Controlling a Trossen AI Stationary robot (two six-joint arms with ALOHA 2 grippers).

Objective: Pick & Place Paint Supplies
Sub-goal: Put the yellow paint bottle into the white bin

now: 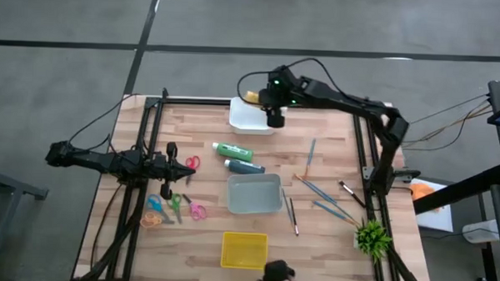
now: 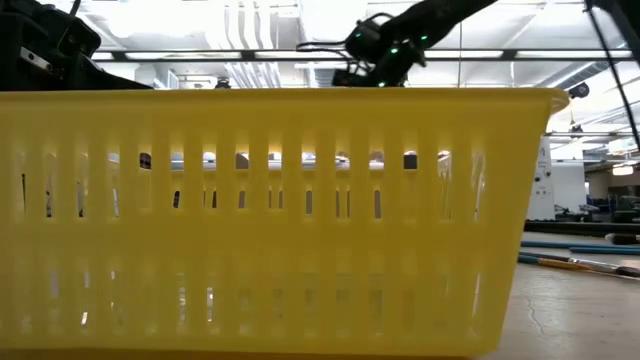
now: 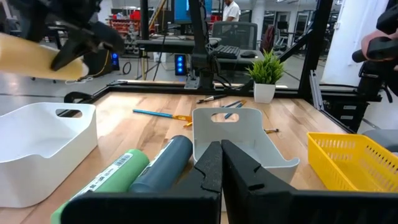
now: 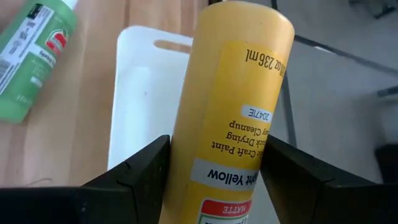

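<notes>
The right tool point(image 4: 214, 168) is clamped on the yellow paint tube point(image 4: 233, 106), held above the white bin point(image 1: 249, 115) at upper centre of the high view. The left tool point(image 3: 221, 165), fingers together, rests at centre left. The green tube point(image 1: 232, 150) and dark blue tube point(image 1: 244, 166) lie on the surface point(image 1: 321, 243).

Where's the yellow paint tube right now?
The yellow paint tube is clamped in the right hand, held above the white bin at the table's far edge in the high view, beyond the green tube.
</notes>
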